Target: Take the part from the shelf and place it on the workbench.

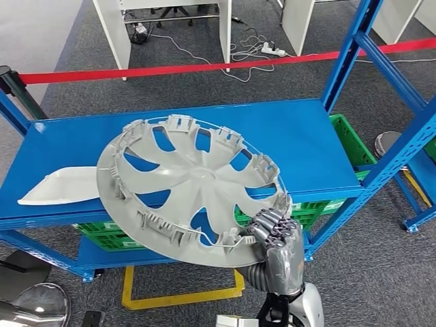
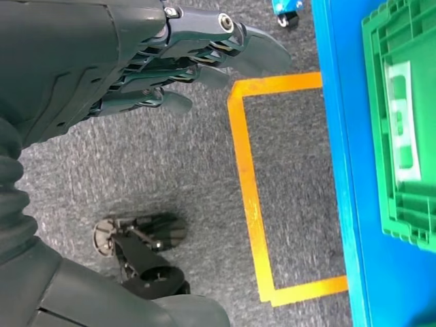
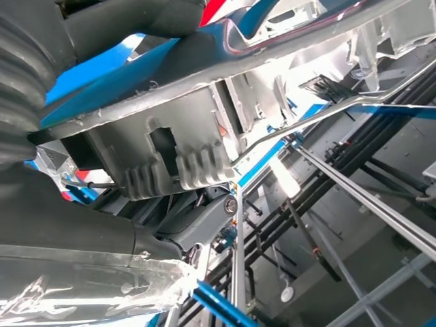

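Note:
A large grey wheel cover (image 1: 190,191), inner side up with ribs and clips showing, is tilted above the blue shelf (image 1: 303,143). My right hand (image 1: 275,238) grips its near right rim, fingers curled over the edge. In the right wrist view the rim's grey clip section (image 3: 174,157) lies close against the hand. My left hand (image 2: 154,61) hangs over grey carpet with its fingers loosely together and straight, holding nothing.
A white flat part (image 1: 64,185) lies on the shelf's left end. Green crates (image 1: 355,139) sit on the lower level, one in the left wrist view (image 2: 406,122). Blue uprights (image 1: 406,146) stand right. Yellow floor tape (image 2: 252,197) marks the carpet; red barrier tape (image 1: 154,70) runs behind.

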Available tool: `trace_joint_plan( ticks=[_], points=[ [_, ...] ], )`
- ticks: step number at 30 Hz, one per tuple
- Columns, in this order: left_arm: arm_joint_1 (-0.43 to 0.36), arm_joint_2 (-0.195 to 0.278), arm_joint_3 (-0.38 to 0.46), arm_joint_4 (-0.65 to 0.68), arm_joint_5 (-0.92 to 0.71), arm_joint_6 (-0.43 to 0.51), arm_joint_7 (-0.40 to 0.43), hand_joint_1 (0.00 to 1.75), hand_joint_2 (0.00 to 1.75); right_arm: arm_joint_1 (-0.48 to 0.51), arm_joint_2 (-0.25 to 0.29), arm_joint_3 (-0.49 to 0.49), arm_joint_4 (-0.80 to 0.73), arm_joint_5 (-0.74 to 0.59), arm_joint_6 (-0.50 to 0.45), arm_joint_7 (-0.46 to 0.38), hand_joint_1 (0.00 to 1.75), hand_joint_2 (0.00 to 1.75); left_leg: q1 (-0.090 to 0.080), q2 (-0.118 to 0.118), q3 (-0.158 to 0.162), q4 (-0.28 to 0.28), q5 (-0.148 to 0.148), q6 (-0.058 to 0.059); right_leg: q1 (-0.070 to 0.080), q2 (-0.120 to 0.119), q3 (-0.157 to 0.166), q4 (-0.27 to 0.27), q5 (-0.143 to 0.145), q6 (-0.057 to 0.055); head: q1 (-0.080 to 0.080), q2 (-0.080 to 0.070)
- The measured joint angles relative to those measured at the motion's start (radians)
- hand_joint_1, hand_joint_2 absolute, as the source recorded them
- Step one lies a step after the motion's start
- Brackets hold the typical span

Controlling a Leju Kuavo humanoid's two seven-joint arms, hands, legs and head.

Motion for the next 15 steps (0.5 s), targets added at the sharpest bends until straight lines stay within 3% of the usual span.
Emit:
trace_joint_plan(
  ticks=[1,3,5,6,7,8,10,12,15],
  points=[
    [0.0,0.001,0.0,0.0,0.0,0.0,0.0,0.0,1.75,0.0,-0.001,0.0,-0.001,0.001,0.0,-0.001,1.75,1.75,0.002,0.0,-0.005,0.011,-0.015,-0.007,-0.002,-0.001,-0.005,-0.002,0.006,-0.008,-0.001,0.0],
    [0.0,0.004,-0.001,0.001,0.001,-0.001,0.0,0.0,1.75,-0.001,-0.002,0.002,-0.002,-0.002,0.0,-0.003,1.75,1.75,0.008,0.0,-0.031,0.084,-0.085,-0.022,-0.005,-0.005,-0.018,-0.005,0.022,-0.022,-0.005,0.0],
    [0.0,0.004,-0.003,0.001,0.001,-0.002,0.0,0.0,1.75,0.0,-0.004,0.004,-0.003,-0.007,0.0,-0.003,1.75,1.75,0.016,0.0,-0.066,0.205,-0.163,-0.035,-0.005,-0.006,-0.037,-0.003,0.035,-0.026,-0.008,0.0],
    [0.0,0.004,-0.004,0.002,0.001,-0.003,0.0,0.0,1.75,0.0,-0.006,0.004,-0.003,-0.008,0.0,-0.002,1.75,1.75,0.02,0.0,-0.073,0.248,-0.181,-0.04,-0.006,-0.007,-0.047,-0.002,0.042,-0.026,-0.008,0.0],
    [0.0,0.004,-0.005,0.002,0.001,-0.003,0.0,0.0,1.75,0.0,-0.007,0.004,-0.003,-0.008,0.0,-0.002,1.75,1.75,0.024,0.0,-0.064,0.256,-0.178,-0.044,-0.006,-0.007,-0.057,0.001,0.048,-0.024,-0.008,0.0],
    [-0.001,0.005,-0.006,0.002,0.001,-0.003,0.0,0.0,1.75,0.0,-0.009,0.005,-0.003,-0.008,0.0,-0.002,1.75,1.75,0.028,0.0,-0.037,0.226,-0.158,-0.046,-0.007,-0.006,-0.067,0.004,0.053,-0.022,-0.008,0.0],
    [-0.003,0.007,-0.007,0.002,0.001,-0.003,0.0,0.0,1.75,0.0,-0.012,0.006,-0.003,-0.008,0.0,0.0,1.75,1.75,0.033,0.0,0.054,0.091,-0.112,-0.047,-0.009,-0.005,-0.082,0.01,0.062,-0.014,-0.009,0.0],
    [-0.007,0.007,-0.009,0.002,0.0,-0.004,0.0,0.0,1.75,-0.001,-0.014,0.007,-0.004,-0.008,0.0,0.002,1.75,1.75,0.03,-0.004,0.111,-0.008,-0.094,-0.039,-0.008,-0.005,-0.091,0.013,0.073,-0.002,-0.008,0.0],
    [-0.008,0.007,-0.012,0.002,0.0,-0.005,0.0,0.0,1.75,-0.001,-0.017,0.013,-0.004,-0.005,0.0,0.009,1.75,1.75,0.024,-0.005,0.106,-0.025,-0.081,-0.015,-0.01,-0.005,-0.099,0.008,0.092,0.02,-0.007,0.0]
  ],
)
